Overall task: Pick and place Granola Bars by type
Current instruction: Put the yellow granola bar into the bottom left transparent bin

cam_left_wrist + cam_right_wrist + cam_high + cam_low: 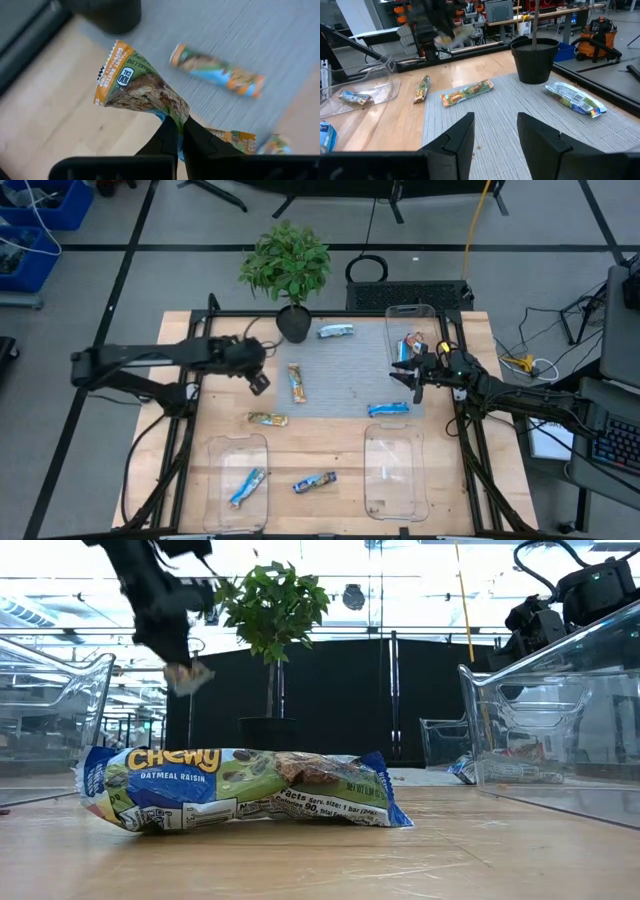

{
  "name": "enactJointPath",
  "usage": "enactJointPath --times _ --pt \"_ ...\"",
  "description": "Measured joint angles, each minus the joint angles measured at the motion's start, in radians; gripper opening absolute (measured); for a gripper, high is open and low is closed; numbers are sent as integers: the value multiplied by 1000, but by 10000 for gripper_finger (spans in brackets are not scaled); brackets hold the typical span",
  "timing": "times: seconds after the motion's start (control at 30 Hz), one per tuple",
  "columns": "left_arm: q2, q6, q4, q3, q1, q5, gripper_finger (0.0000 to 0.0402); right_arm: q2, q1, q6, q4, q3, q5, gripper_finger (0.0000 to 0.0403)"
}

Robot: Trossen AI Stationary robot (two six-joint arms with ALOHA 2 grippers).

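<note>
My left gripper (258, 381) hangs over the wood just left of the grey mat, shut on an orange-and-green granola bar (142, 90); the low view shows it high up (186, 675). My right gripper (415, 376) is open above the mat's right side, next to the far right tray (415, 315), and touches nothing (495, 132). An orange bar (296, 382), a blue-white bar (335, 331) and a blue bar (388, 409) lie flat on the mat. A gold bar (267, 419) and a blue bar (314, 481) lie on the wood. My left gripper pinches the orange-and-green bar between its two fingers (167, 140) near its middle (175, 111). One side of the bar sticks out past the fingertips to its crimped free end (112, 65). It is lifted clear of the table.
A potted plant (288, 270) stands at the mat's far edge. Clear trays sit near left (237, 445), holding a blue bar (246, 486), and near right (395, 442). The far right tray holds bars (411, 345). A blue Chewy bar (245, 790) fills the low view's foreground.
</note>
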Motion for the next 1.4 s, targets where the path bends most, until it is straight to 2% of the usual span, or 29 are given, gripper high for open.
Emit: enactJointPath --times 0.23,0.5,0.77,1.03,1.4 --pt "-250 1 133 -140 -137 -72 9 0 0 0 -2 0 0 139" --pt "-452 -46 251 -344 -208 -97 8 0 0 0 21 0 -2 139" --pt "-583 203 539 -513 -307 -50 8 0 0 4 21 0 -3 139" --pt "-701 211 578 -578 -373 -57 8 0 0 10 17 0 -3 139" --pt "-779 308 701 -579 -529 88 8 0 0 10 16 0 -3 139"
